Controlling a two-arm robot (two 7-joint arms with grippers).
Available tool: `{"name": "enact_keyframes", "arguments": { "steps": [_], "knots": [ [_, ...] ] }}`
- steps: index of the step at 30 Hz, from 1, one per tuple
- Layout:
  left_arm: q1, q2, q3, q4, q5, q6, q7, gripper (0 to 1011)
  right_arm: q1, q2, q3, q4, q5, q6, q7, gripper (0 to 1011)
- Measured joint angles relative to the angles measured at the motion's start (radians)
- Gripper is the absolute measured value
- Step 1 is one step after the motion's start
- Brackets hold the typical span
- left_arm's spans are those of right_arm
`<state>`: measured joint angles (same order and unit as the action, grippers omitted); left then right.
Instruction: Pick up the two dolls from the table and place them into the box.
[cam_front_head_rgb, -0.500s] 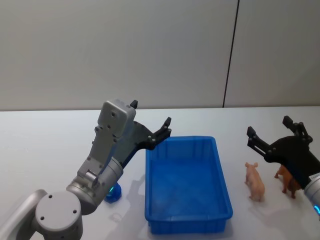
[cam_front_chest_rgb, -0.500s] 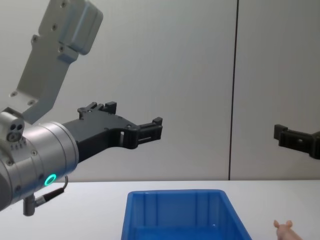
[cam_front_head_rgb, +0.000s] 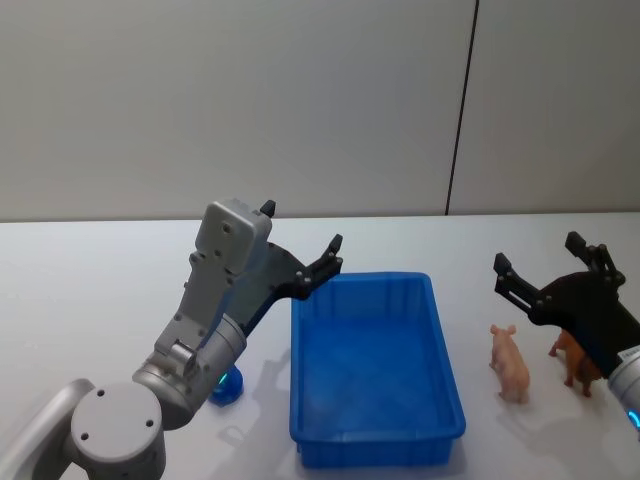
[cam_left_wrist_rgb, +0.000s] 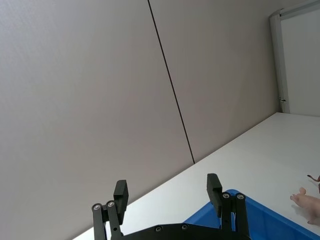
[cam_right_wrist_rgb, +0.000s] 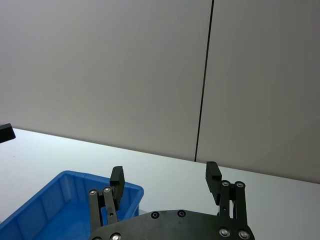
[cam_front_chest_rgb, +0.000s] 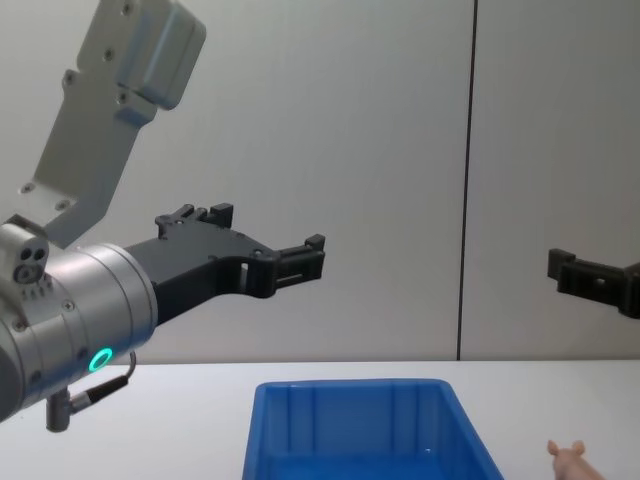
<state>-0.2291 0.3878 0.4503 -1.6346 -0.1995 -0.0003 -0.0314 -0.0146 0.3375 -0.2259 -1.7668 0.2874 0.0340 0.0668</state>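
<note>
— Two dolls on the table (cam_front_head_rgb: 100, 290), both outside the box (cam_front_head_rgb: 378, 432). Positions?
— Nearest is the blue doll (cam_front_head_rgb: 229, 386). It sits left of the box's front-left corner, near it but not touching. The left arm (cam_front_head_rgb: 205, 310) covers part of it in head view.
— Pink one?
— The pink doll (cam_front_head_rgb: 510, 362) stands upright to the right of the box, about level with its middle. It is near the right wall, with a gap between. A brown animal figure (cam_front_head_rgb: 572, 362) stands just beside it, farther right, partly behind the right gripper (cam_front_head_rgb: 538, 255).
— Tools?
— The left gripper (cam_front_head_rgb: 302, 232) is raised over the box's far-left corner. Its fingers (cam_left_wrist_rgb: 214, 186) are spread wide and empty. Chest view puts it well above the rim.
— Right side?
— It is raised to the right of the box, over the pink doll and the brown figure in head view. Its jaws are spread too, gripping nothing.
— Contact with anything?
— None seen. Both hang in air, fingertips aimed at the far side.
— Behind that?
— The table's far edge meets a plain grey wall (cam_front_head_rgb: 250, 100) with one dark vertical seam (cam_front_head_rgb: 462, 110).
</note>
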Motion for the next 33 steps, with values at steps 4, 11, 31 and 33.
{"name": "enact_keyframes", "arguments": {
  "steps": [4, 11, 31, 33],
  "knots": [
    [0.0, 0.0, 0.0, 0.0, 0.0, 0.0, 0.0, 1003, 0.0, 0.0, 0.0, 0.0, 0.0, 0.0, 0.0, 1001],
    [0.0, 0.0, 0.0, 0.0, 0.0, 0.0, 0.0, 1003, 0.0, 0.0, 0.0, 0.0, 0.0, 0.0, 0.0, 1001],
    [0.0, 0.0, 0.0, 0.0, 0.0, 0.0, 0.0, 1003, -0.004, 0.002, 0.001, -0.002, 0.0, 0.0, -0.001, 1001],
    [0.0, 0.0, 0.0, 0.0, 0.0, 0.0, 0.0, 1003, -0.009, 0.004, 0.002, -0.005, 0.0, 0.0, -0.004, 1001]
  ]
}}
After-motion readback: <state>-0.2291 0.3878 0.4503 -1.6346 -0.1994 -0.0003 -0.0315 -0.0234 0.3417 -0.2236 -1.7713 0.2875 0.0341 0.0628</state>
